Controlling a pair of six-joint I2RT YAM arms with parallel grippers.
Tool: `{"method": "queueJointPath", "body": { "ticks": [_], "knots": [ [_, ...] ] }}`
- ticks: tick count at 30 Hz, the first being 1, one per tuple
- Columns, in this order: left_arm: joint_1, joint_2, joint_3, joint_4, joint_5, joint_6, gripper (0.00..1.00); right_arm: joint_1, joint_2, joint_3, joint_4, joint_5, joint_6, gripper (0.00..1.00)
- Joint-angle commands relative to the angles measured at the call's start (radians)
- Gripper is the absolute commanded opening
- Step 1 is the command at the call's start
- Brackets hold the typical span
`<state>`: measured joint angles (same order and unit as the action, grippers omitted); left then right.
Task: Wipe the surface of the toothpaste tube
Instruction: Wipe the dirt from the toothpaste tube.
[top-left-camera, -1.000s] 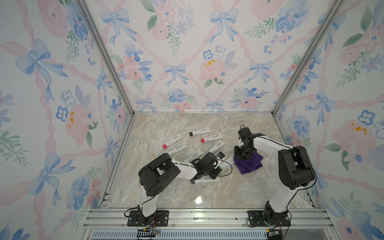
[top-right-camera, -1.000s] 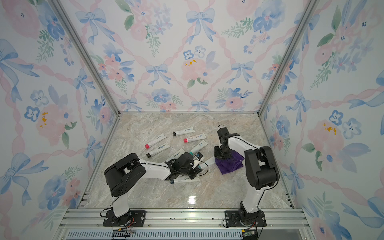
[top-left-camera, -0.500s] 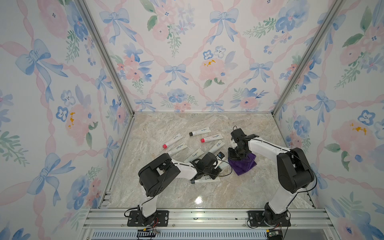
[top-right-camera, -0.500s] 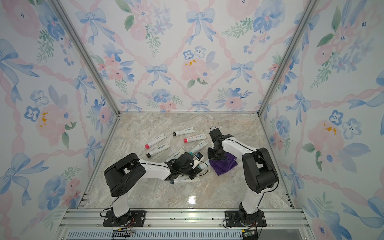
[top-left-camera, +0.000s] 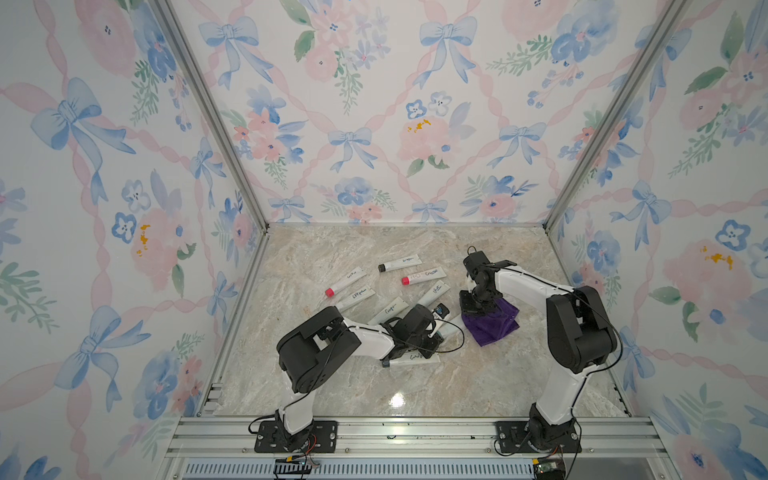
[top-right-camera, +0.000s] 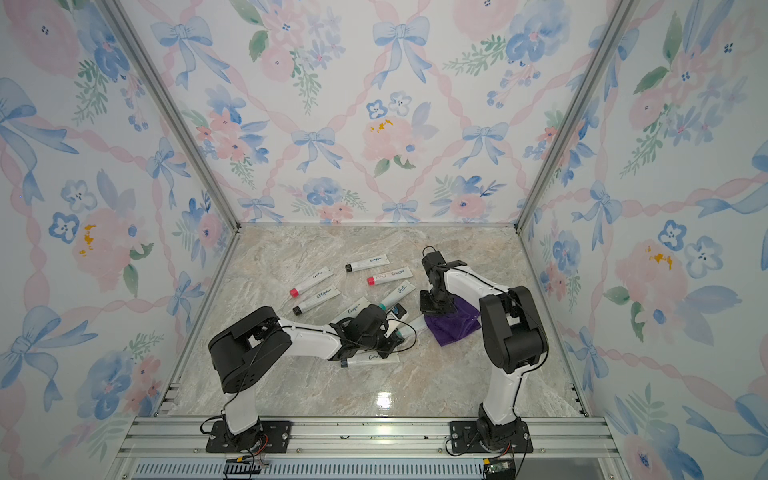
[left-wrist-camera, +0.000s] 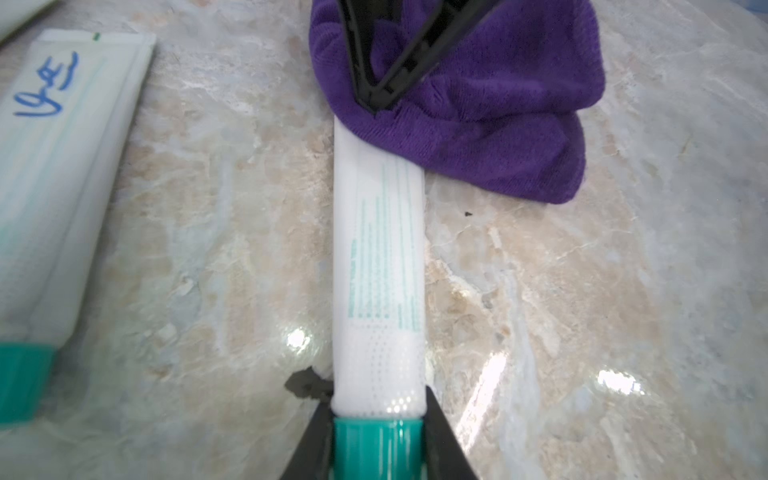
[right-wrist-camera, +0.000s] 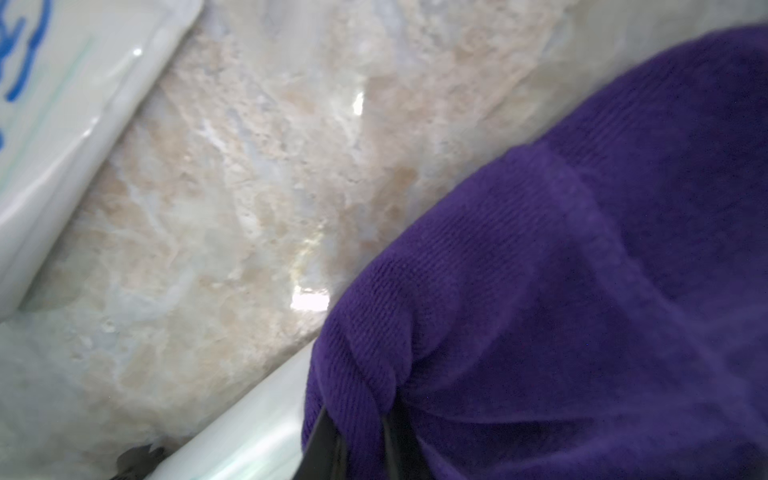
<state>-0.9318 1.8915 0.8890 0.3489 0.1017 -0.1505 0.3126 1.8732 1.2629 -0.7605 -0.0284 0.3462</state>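
The right tool (top-left-camera: 478, 305) has slid toward 9 o'clock in both top views. It has dragged the cloth (top-left-camera: 494, 324) along until the cloth's edge lies over the tail of the tube (left-wrist-camera: 380, 249).

Nearest, the left tool (left-wrist-camera: 378, 411) is clamped tight on the tube's teal cap, holding the tube where it lies on the surface (left-wrist-camera: 582, 291). In a top view the tube's body runs away toward 2 o'clock. At that far end the right tool is pinched on a fold of cloth, which touches the tube.

Most of the tube is bare, but wiping is under way and the cloth has already been stroked toward the cap and partly back. Beyond, at 11 to 12 o'clock, spare tubes (top-left-camera: 403, 262) lie apart from both tools.
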Motion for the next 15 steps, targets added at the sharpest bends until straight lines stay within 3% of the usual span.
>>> {"method": "queueJointPath", "body": {
  "ticks": [1, 8, 15],
  "knots": [
    [0.001, 0.015, -0.002, -0.018, -0.009, 0.0, 0.11, -0.033, 0.037, -0.003, -0.047, 0.064, -0.016, 0.14],
    [0.0, 0.02, 0.0, -0.018, -0.009, 0.002, 0.11, 0.031, 0.005, -0.031, -0.005, -0.127, -0.013, 0.15],
    [0.001, 0.023, 0.002, -0.018, -0.007, 0.002, 0.11, 0.144, -0.071, -0.101, 0.011, -0.215, 0.005, 0.15]
  ]
}}
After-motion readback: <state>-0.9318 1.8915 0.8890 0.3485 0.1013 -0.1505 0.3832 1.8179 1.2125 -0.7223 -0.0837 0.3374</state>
